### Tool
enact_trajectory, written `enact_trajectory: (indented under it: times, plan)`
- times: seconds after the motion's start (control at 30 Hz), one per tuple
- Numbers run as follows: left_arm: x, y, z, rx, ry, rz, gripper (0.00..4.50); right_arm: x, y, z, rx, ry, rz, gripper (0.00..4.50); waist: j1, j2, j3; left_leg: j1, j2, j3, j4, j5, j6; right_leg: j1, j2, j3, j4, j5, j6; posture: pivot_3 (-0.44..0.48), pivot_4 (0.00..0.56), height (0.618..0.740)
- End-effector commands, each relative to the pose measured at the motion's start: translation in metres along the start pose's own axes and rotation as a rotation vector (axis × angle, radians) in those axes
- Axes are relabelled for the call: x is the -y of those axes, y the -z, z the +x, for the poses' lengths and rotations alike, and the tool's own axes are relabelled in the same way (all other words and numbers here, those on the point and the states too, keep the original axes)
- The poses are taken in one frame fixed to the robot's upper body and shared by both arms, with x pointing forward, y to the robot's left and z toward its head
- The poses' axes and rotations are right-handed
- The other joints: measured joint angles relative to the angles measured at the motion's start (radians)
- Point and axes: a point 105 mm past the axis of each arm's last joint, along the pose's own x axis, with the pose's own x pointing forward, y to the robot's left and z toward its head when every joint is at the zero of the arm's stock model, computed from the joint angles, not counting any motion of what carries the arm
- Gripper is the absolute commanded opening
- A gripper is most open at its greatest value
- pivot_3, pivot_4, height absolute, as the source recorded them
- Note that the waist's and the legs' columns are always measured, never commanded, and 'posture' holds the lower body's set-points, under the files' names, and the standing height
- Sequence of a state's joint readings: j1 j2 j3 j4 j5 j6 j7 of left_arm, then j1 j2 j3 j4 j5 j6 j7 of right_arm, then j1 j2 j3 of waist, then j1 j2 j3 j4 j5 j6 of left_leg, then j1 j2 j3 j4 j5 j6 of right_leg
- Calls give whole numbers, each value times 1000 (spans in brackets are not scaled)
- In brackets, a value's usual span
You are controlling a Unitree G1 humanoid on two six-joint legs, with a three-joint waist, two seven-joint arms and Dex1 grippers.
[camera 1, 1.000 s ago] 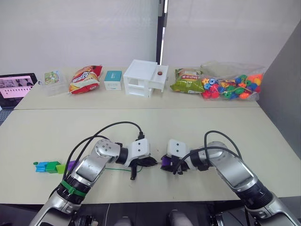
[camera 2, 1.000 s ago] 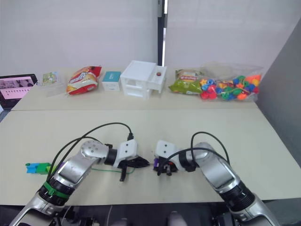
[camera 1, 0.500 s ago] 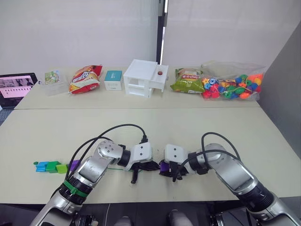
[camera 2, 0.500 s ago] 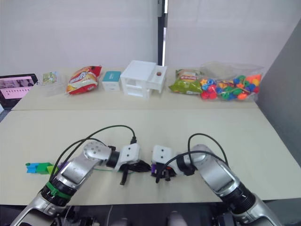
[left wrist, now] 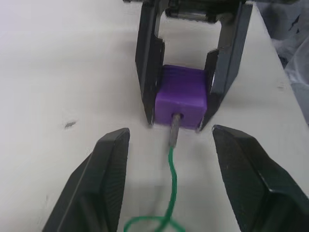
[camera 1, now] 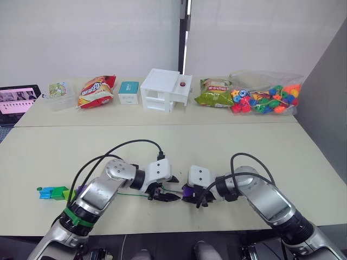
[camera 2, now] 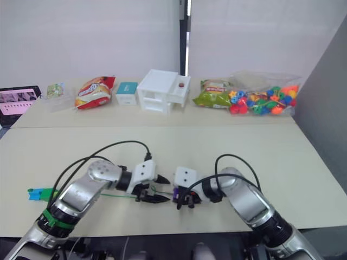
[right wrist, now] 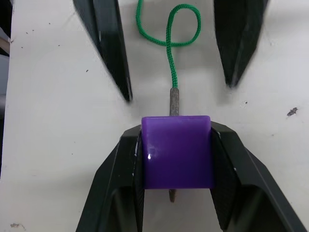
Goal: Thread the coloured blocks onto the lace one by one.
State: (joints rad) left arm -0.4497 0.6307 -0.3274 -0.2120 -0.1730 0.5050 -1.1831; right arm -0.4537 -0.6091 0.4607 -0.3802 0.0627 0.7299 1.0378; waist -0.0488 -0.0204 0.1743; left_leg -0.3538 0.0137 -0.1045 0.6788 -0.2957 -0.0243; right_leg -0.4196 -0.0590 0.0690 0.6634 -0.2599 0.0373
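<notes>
I see my right gripper (right wrist: 176, 164) clamped on a purple block (right wrist: 176, 151) near the front edge of the table (camera 1: 227, 146) — the lace (right wrist: 170, 63) tip runs through that block. My left gripper (left wrist: 169, 174) faces the block, fingers spread apart, holding nothing.

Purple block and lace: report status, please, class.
Right gripper shut on purple block. Left gripper open, off the lace. Lace tip through the block. Nothing in the way.
</notes>
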Motion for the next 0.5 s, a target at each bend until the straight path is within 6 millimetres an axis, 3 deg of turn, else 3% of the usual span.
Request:
enact_trajectory:
  times: [0.03, 0.13, 0.4, 0.5]
  plan:
    - [2, 2, -10, 18, -15, -13, 2853, -8, 1, 4, 8, -29, 15, 1204, 1, 0, 0, 0, 0, 0, 0, 0, 0, 0, 0, 0, 0, 0, 0, 0, 150, 740]
    - [2, 21, -11, -25, -34, -31, 2853, -5, 3, 2, 0, -18, 19, 1204, 0, 0, 0, 0, 0, 0, 0, 0, 0, 0, 0, 0, 0, 0, 0, 0, 150, 740]
    - [8, 34, 0, -15, -41, -43, 2853, -2, 4, -2, -11, 0, 23, 1204, 6, 0, 0, 0, 0, 0, 0, 0, 0, 1, 0, 0, -1, 0, 0, 0, 150, 740]
    - [9, 35, 2, -2, -30, -40, 1990, -2, 4, -2, -10, 1, 25, 1204, 6, 0, 0, 0, 0, 0, 0, 0, 0, 1, 0, 0, -1, 0, 0, 0, 150, 740]
